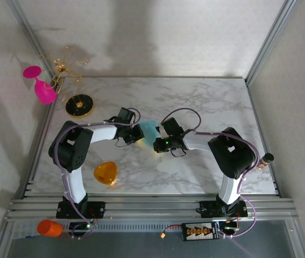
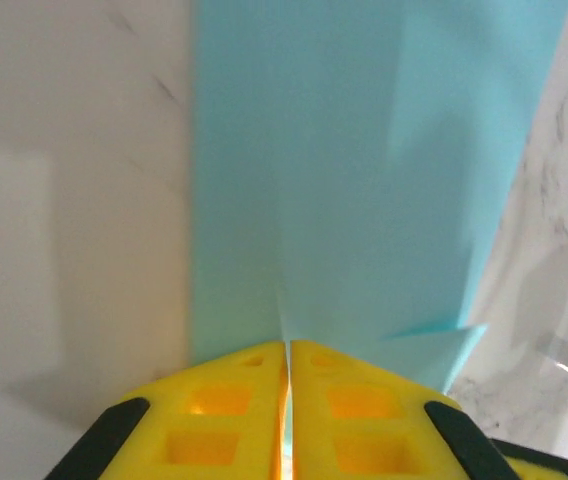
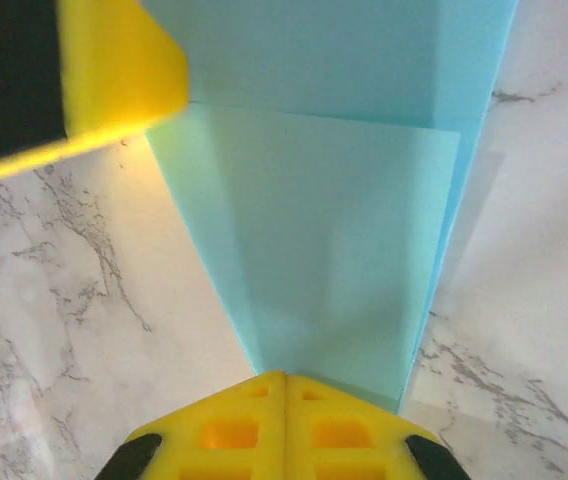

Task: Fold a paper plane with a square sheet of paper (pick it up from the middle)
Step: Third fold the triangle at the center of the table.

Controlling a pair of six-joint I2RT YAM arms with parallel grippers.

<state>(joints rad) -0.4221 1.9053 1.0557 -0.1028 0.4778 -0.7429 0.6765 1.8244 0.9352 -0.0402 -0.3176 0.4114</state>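
Left gripper and right gripper are seen clamped on opposite ends of the part-folded paper sheet, held beyond and right of the orange piece. Sheet is judged light, limp, crease-prone; best pinched at its 2 folded edges.

Marble tbl, pale walls, alu frame, soft light

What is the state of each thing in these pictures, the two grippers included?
paper sheet: partly folded, held between both grippers.
left gripper: shut on one end of the paper sheet.
right gripper: shut on the other end.
pink glass: tipped off upright at the back left, untouched.
orange rounded-triangle piece: lying flat on the table, free.
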